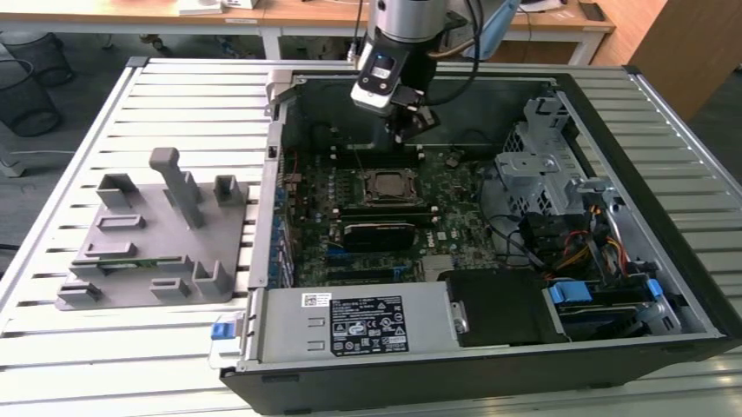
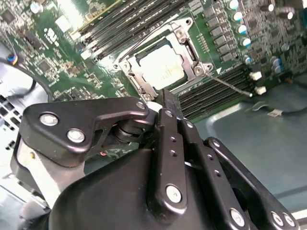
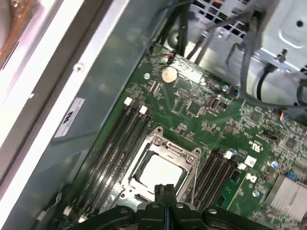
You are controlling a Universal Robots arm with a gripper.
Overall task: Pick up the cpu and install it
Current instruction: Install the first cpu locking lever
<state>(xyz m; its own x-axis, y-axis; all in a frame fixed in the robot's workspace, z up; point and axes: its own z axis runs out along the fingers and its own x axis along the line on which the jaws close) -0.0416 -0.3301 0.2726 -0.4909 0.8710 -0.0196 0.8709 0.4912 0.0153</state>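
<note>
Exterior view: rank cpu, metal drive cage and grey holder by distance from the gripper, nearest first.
1. cpu: on the motherboard, close by the gripper.
2. metal drive cage: inside the case, toward the exterior view's right.
3. grey holder: outside the case, at the exterior view's left.
</note>
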